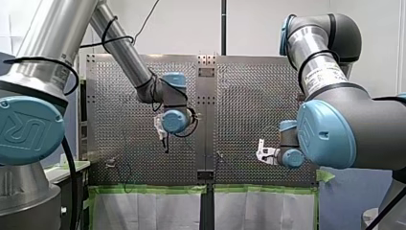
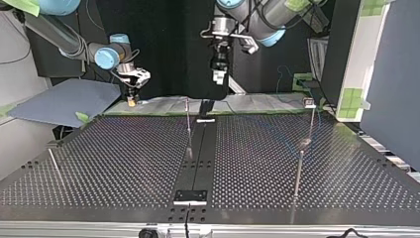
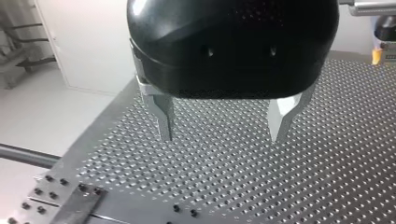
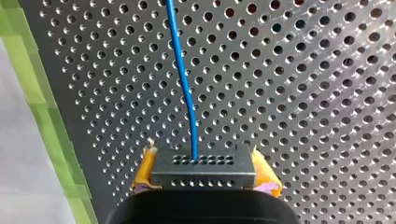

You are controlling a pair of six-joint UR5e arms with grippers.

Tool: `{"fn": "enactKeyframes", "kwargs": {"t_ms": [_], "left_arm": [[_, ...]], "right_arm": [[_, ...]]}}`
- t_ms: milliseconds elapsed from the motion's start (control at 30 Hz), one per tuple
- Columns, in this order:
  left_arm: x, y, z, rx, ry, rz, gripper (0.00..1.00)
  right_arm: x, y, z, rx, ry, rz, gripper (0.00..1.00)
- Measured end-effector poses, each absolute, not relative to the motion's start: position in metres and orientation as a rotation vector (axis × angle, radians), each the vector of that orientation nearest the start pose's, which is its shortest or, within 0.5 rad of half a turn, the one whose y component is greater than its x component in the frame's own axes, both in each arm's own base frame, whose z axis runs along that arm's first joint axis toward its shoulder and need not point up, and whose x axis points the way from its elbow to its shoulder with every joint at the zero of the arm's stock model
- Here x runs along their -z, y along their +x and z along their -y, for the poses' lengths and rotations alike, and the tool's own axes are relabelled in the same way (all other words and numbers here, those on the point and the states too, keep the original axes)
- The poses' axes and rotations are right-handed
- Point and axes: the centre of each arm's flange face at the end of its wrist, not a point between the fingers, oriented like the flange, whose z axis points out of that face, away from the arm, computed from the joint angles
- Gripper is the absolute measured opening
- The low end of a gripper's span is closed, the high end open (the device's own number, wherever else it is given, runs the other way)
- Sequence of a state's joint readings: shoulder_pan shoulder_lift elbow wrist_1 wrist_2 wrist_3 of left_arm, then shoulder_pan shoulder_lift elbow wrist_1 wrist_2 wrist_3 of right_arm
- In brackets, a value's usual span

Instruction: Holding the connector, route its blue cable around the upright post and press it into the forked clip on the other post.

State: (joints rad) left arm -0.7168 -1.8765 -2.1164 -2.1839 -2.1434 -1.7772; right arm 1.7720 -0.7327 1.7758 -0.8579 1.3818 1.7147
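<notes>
In the right wrist view my right gripper [image 4: 203, 179] is shut on a dark grey connector [image 4: 203, 169], its yellow pads [image 4: 145, 170] pressed on both ends. The blue cable [image 4: 183, 79] leaves the connector's face and runs ahead over the perforated plate. In the top view this gripper [image 2: 131, 100] hangs at the far left edge of the table. My left gripper [image 3: 223, 136] is open, with bare metal fingers [image 3: 163, 116] and nothing between them; it hovers above the plate [image 2: 218, 75]. A thin post [image 2: 188, 126] stands mid-table, and another with a small head [image 2: 309, 103] at the right.
Two more thin rods stand on the plate, one at the top view's near right [image 2: 297, 181] and one at the near left [image 2: 54, 166]. A dark strip [image 2: 198, 163] runs down the table's middle. Green tape [image 1: 148, 189] edges the far side.
</notes>
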Motion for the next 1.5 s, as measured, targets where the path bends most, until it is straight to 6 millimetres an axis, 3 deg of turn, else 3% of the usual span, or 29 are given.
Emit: {"fn": "enactKeyframes", "kwargs": {"t_ms": [1033, 1500], "left_arm": [[-0.203, 0.226, 0.31, 0.359, -0.092, -1.472, 0.98], [-0.17, 0.189, 0.28, 0.324, -0.058, -1.558, 0.98]], "right_arm": [[0.006, 0.239, 0.565, -1.483, 1.485, 1.339, 0.0], [0.006, 0.228, 0.568, -1.463, 1.435, 1.389, 0.0]]}}
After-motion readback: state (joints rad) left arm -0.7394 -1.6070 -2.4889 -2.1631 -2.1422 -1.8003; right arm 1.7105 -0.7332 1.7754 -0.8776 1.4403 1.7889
